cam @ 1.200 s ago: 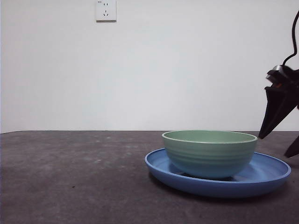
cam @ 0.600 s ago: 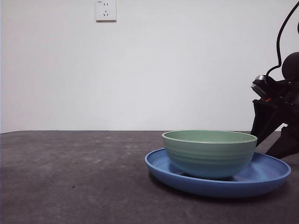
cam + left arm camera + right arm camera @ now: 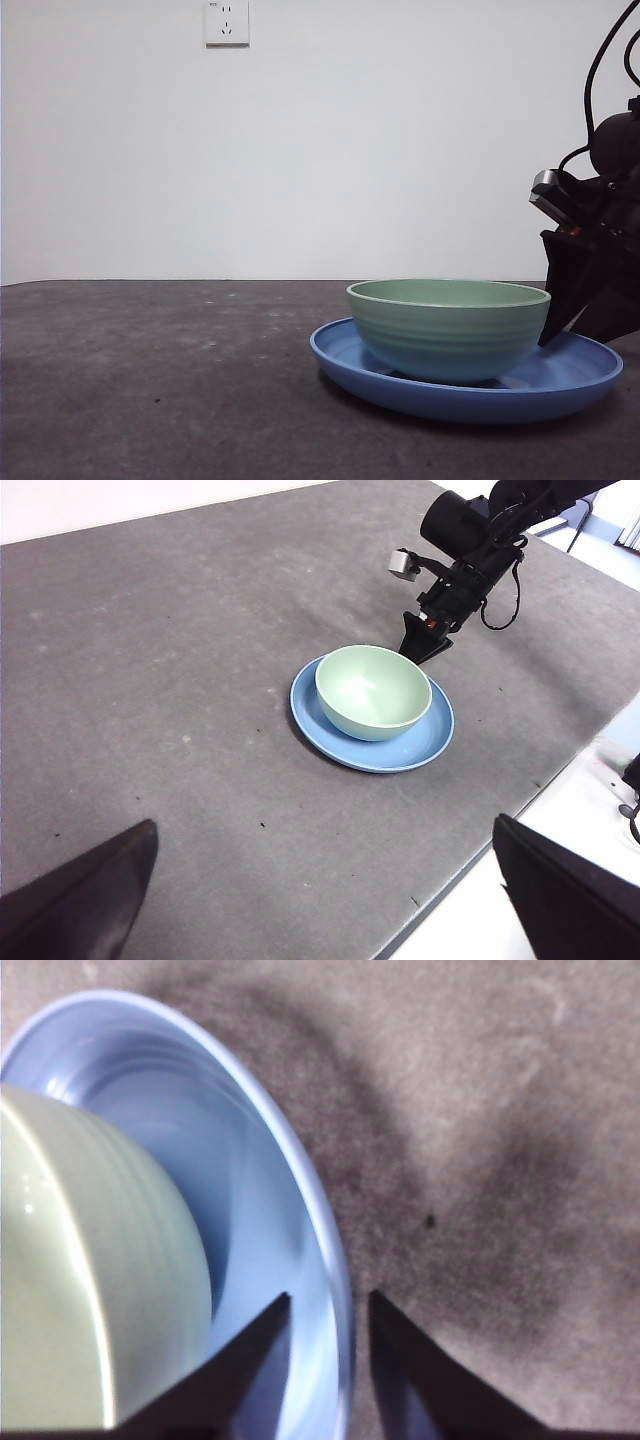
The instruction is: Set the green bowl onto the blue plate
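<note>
While green bowl point(image 3: 449, 330) sits on blue plate point(image 3: 570, 385), right gripper point(image 3: 330, 1305) straddles rim, apparently untouched, jaws apart.

Looks like a robotics lab / test bench, not a home: bare dark grey felt-like table point(image 3: 180, 680) w/ a plain white wall point(image 3: 320, 150) behind, only a wall socket point(image 3: 227, 21) on it. A black robot arm point(image 3: 480, 530) w/ loose cabling & a small camera module hangs over the table. Beyond the table edge there's pale floor point(image 3: 590, 810), seen past the left wrist cam's own wide-set jaws.
</note>
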{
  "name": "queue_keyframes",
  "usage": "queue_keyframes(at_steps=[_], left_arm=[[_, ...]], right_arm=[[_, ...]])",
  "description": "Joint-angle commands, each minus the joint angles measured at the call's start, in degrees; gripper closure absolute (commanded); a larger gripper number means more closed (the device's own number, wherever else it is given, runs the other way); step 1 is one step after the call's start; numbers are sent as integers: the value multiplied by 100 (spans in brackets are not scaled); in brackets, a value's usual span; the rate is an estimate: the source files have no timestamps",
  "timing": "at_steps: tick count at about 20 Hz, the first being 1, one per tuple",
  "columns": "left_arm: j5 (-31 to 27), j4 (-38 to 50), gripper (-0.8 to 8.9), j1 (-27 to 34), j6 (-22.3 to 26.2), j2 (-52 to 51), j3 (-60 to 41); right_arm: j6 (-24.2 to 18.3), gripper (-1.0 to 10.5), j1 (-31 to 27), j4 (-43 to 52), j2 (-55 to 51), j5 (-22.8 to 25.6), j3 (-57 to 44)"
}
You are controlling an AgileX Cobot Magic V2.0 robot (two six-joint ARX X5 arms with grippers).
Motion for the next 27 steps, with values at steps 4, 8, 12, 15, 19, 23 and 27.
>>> queue_keyframes(at_steps=[4,8,12,15,19,23,27], left_arm=[[-28,42,188,-52,68,31,77],[-28,42,188,-52,68,31,74],[-28,42,188,-52,68,31,77],[-28,42,188,-52,68,31,77],[-28,42,188,-52,68,31,74],[-28,42,188,-52,68,31,74],[-28,39,188,-50,68,31,74]], right_arm=[[192,936,24,-28,177,146,92],[306,936,22,52,181,149,111],[411,936,26,-181,179,149,573],[516,936,160,-501,179,151,1161],[874,936,551,-439,184,149,1637],[1298,936,1097,-24,251,153,1661],[1478,936,1659,260,586,238,1663]])
